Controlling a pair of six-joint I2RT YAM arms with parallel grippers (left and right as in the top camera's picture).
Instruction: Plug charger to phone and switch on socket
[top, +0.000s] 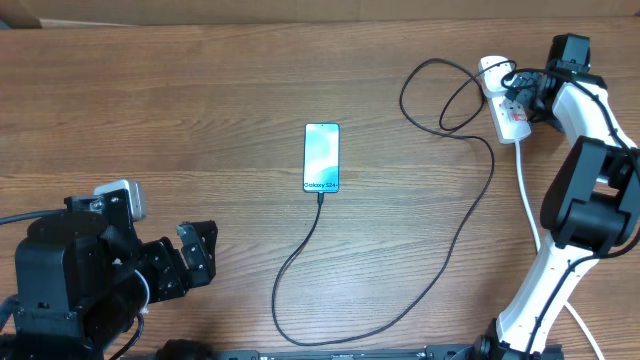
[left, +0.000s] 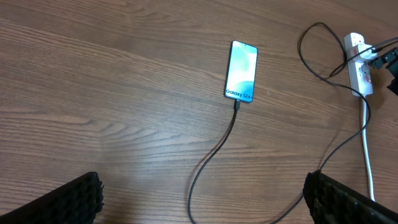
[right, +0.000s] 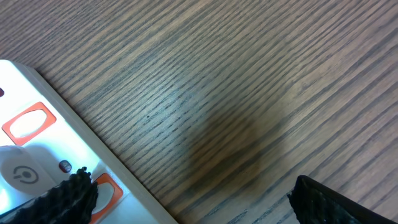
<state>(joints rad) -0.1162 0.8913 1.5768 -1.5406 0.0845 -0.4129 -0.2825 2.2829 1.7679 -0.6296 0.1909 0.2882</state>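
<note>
The phone (top: 321, 157) (left: 241, 71) lies face up mid-table, its screen lit. The charger's thin black cable (top: 320, 199) (left: 191, 186) enters the phone's near short edge, loops toward the front and runs right and back to the socket (top: 508, 110) (left: 359, 71) (right: 37, 155). My right gripper (top: 522, 92) (right: 193, 199) hovers open just above the socket. One of its fingertips (right: 71, 196) is beside an orange-rimmed white oval (right: 106, 190). My left gripper (top: 195, 250) (left: 202, 199) stands open at the front left, holding nothing, far from the phone.
A thick white cord (top: 525, 190) (left: 367, 143) leads from the socket toward the front right edge, passing next to the right arm's white links (top: 560, 250). The charger cable makes a loose loop (top: 440, 95) left of the socket. The left arm's black body (top: 70, 270) fills the front left corner.
</note>
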